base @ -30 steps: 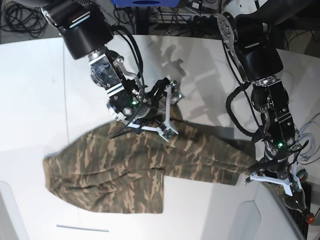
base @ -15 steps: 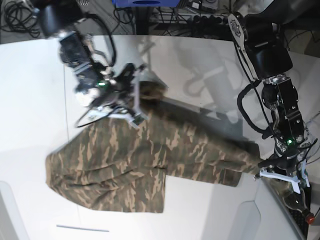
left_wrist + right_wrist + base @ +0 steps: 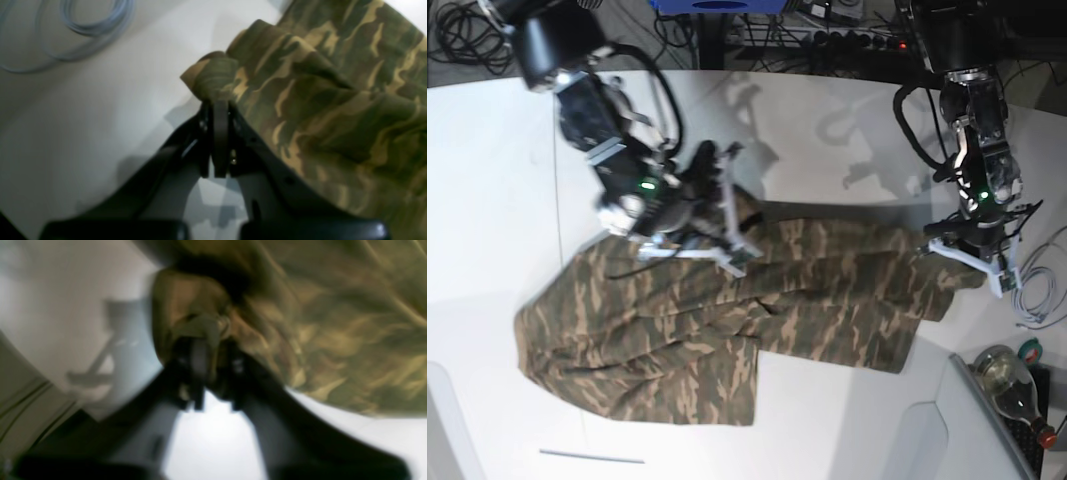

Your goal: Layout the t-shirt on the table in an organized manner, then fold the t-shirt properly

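the left gripper point(image 3: 216, 100) is pinched tight on a bunched corner of the t-shirt point(image 3: 727, 320) at its right end. the right gripper point(image 3: 203, 336), blurred, seems clamped on a fold at the far edge. the shirt lies crumpled across the table point(image 3: 827, 130).

The shirt point(image 3: 727, 310) wears a camouflage print of olive green, dark brown and tan. Beneath it the counter point(image 3: 487, 200) is plain matte white. Both claws are black, left point(image 3: 215, 106) and right point(image 3: 208, 340). Beside the shirt's corner, a pale blue-grey cable point(image 3: 66, 30) coils.
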Robot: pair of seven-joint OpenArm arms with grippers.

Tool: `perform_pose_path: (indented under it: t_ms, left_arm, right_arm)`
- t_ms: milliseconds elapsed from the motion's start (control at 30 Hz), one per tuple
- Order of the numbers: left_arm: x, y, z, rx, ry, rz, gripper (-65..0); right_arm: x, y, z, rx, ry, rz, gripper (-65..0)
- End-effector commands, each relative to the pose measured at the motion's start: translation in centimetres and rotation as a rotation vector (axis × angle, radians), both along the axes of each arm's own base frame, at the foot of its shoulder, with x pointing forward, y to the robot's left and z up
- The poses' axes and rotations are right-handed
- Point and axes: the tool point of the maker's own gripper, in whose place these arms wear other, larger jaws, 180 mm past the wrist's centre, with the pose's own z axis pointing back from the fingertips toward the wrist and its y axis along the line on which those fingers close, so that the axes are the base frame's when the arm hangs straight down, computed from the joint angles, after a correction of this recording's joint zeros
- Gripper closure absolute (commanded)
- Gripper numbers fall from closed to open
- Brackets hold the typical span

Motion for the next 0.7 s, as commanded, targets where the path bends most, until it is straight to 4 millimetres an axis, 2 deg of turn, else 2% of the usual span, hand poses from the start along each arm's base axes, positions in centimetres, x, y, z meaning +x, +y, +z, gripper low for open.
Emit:
perform_pose_path:
  t_ms: [0, 67, 100, 133, 200, 267, 300, 367, 433, 500, 667]
  left_arm:
    - [0.6, 0.6, 1.5, 0.032, -0.044, -0.006, 0.0]
    - [-0.1, 0.7, 1.0, 0.037, -0.023, -0.005, 0.0]
    - [-0.3, 0.9, 0.9, 0.059, -0.012, -0.007, 0.0]
    - [-0.5, 1.3, 1.1, 0.096, -0.001, -0.009, 0.0]
    - [-0.8, 1.8, 1.2, 0.169, 0.027, -0.014, 0.0]
    - [-0.9, 2.2, 1.5, 0.219, 0.043, -0.017, 0.0]
    - [-0.9, 2.2, 1.5, 0.226, 0.046, -0.018, 0.0]
    - [-0.8, 2.2, 1.5, 0.222, 0.045, -0.019, 0.0]
    - [-0.8, 2.1, 1.6, 0.224, 0.044, -0.02, 0.0]
    - [-0.8, 2.1, 1.5, 0.224, 0.044, -0.02, 0.0]
    - [-0.8, 1.9, 1.4, 0.227, 0.049, -0.026, 0.0]
  right_arm:
    - [1.4, 0.0, 0.2, 0.0, -0.019, -0.009, -21.3]
    - [1.5, 0.5, -0.1, 0.003, -0.005, -0.011, -34.4]
    - [1.5, 0.0, 0.4, 0.007, -0.023, -0.019, -40.1]
    - [1.7, -1.2, 1.3, 0.022, -0.058, -0.056, -44.4]
    - [3.3, -5.3, 3.4, 0.089, -0.14, -0.252, -46.8]
    - [4.8, -10.4, 4.0, 0.133, -0.192, -0.468, -47.4]
    - [5.8, -12.8, 3.9, 0.148, -0.207, -0.558, -47.4]
    - [7.3, -16.3, 2.5, 0.177, -0.192, -0.698, -47.4]
    - [8.8, -18.5, 0.8, 0.221, -0.153, -0.791, -47.4]
    - [10.0, -19.3, -1.3, 0.28, -0.088, -0.839, -47.1]
    - [11.2, -18.5, -4.3, 0.353, 0.043, -0.831, -46.5]
